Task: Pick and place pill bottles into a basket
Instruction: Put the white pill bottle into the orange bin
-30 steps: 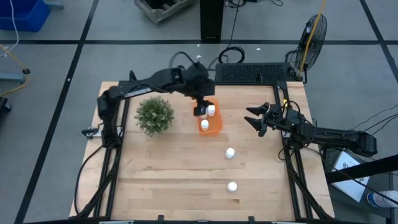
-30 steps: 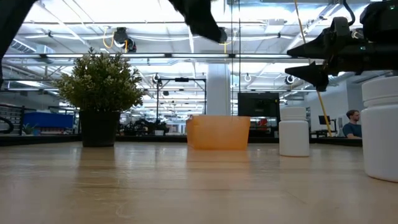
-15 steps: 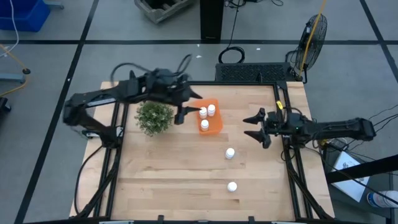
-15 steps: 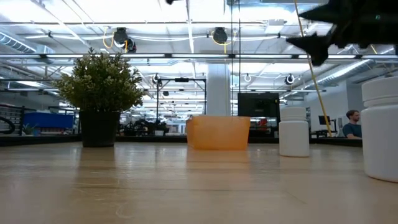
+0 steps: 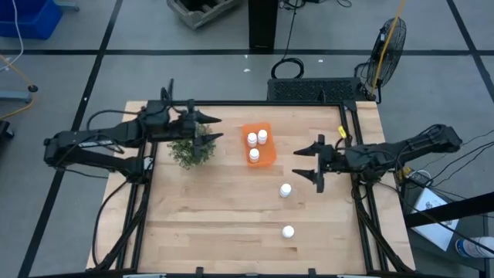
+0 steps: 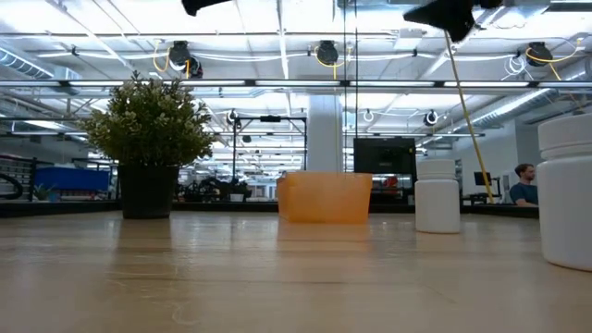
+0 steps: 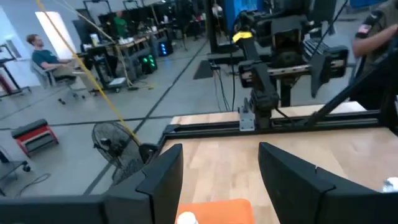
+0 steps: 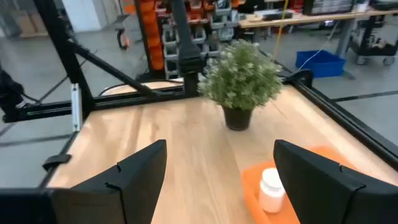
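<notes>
Risk: we think the right gripper point(image 5: 311, 167) could tip the nearer white cylindrical pill bottle point(image 5: 285, 189) if it comes in low, since its caps look top-heavy.
Right jaws: spread wide, holding nothing, above the desk toward its right edge.
Left gripper point(image 5: 208, 129): fingers wide apart, empty, over the bushy green potted plant point(image 5: 192, 146).
Basket: small bright orange plastic basket point(image 5: 266, 157) near the desk's far edge, 3 bottles inside.
Loose bottles: 2 on bare wood, second bottle point(image 5: 288, 231) nearer the front edge.
</notes>
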You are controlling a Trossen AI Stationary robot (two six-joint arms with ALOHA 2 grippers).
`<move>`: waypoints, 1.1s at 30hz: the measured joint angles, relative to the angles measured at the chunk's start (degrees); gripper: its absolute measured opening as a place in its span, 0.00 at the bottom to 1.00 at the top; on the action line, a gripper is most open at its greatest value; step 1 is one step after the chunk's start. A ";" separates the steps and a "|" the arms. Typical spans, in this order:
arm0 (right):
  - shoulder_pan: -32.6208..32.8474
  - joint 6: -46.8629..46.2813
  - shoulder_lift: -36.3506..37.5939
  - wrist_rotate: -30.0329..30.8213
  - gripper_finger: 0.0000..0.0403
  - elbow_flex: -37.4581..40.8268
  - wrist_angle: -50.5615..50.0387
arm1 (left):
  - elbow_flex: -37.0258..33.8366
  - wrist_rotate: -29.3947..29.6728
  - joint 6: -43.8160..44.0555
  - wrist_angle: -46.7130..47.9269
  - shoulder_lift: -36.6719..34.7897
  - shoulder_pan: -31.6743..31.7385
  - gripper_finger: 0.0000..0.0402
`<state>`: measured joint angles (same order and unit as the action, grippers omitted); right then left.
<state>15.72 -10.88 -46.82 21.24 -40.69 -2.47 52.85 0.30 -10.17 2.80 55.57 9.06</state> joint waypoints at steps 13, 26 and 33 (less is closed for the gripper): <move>0.49 -8.30 -21.03 2.68 0.71 -19.03 -26.45 | -8.24 3.20 0.54 -1.96 -4.76 -4.19 0.53; 0.49 -23.96 -25.90 -1.22 0.71 -19.10 -42.06 | -15.95 6.20 3.21 -10.22 -9.75 -4.33 0.53; 0.42 -25.01 -29.27 -4.40 0.69 -19.14 -44.42 | -15.97 6.30 2.58 -10.31 -10.44 -4.34 0.53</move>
<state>16.14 -35.89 -76.09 16.84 -59.83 -46.89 36.88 6.61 -7.60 -7.50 45.13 4.73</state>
